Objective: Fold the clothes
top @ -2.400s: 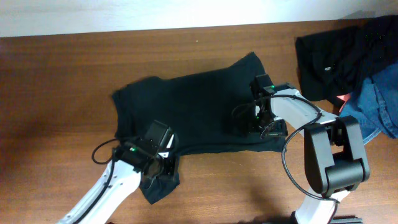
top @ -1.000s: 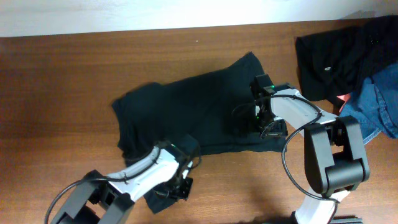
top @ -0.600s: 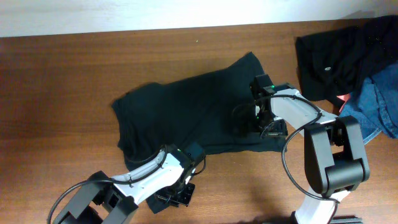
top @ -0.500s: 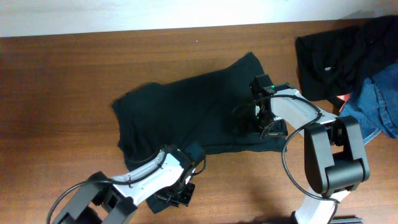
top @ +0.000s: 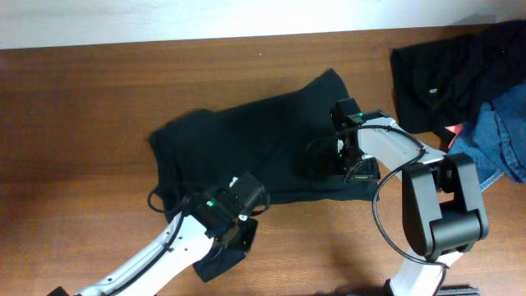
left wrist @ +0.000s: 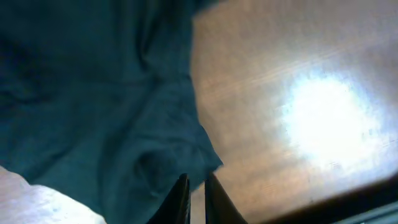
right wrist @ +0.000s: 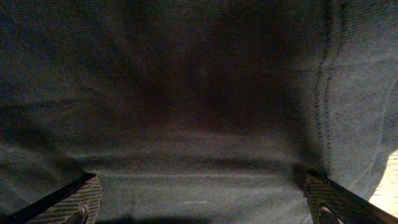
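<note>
Overhead hides my jaws; wrist views show my left gripper barely parted, empty, my right gripper wide over the T-shirt.

A brown wooden worktop fills the overhead view, its grain running left to right. A pale wall lines its far edge. Bright light glares off the wood in the left wrist view.

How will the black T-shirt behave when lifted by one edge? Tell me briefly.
The black T-shirt probably goes limp and drapes: it lies wrinkled and bunched near the left gripper. It looks thin, so likely light, and may drag across the table.
</note>
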Robot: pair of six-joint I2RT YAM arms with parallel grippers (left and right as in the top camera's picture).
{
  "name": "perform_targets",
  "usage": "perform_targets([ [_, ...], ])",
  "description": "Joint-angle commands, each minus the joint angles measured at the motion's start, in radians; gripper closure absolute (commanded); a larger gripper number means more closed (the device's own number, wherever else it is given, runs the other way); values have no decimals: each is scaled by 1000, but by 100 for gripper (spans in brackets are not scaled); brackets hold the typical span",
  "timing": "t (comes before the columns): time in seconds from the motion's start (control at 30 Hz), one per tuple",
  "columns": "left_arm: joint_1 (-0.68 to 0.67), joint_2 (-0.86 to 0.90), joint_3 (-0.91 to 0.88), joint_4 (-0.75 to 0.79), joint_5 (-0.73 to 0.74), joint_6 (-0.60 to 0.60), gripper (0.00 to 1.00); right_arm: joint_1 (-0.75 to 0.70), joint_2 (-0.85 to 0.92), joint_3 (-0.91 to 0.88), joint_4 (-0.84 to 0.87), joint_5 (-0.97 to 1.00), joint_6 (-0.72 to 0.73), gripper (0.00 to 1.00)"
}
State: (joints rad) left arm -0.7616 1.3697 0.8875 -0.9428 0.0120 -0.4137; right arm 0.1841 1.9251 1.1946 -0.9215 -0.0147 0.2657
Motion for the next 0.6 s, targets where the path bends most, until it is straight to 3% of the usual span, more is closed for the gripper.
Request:
perform_targets([
  [0.0,10,-6,11,27,-41,-24,89,-3,15,-19,3,27,5,1],
  [0.13,10,-6,11,79,-23,-38,68,-3,15,-19,3,27,5,1],
  [0.4,10,-6,11,124,19,-46,61,-2,15,-19,174,27,5,1],
  [0.57,10,-6,10,158,44,-46,61,-3,13,-14,150,-17,-40,1],
])
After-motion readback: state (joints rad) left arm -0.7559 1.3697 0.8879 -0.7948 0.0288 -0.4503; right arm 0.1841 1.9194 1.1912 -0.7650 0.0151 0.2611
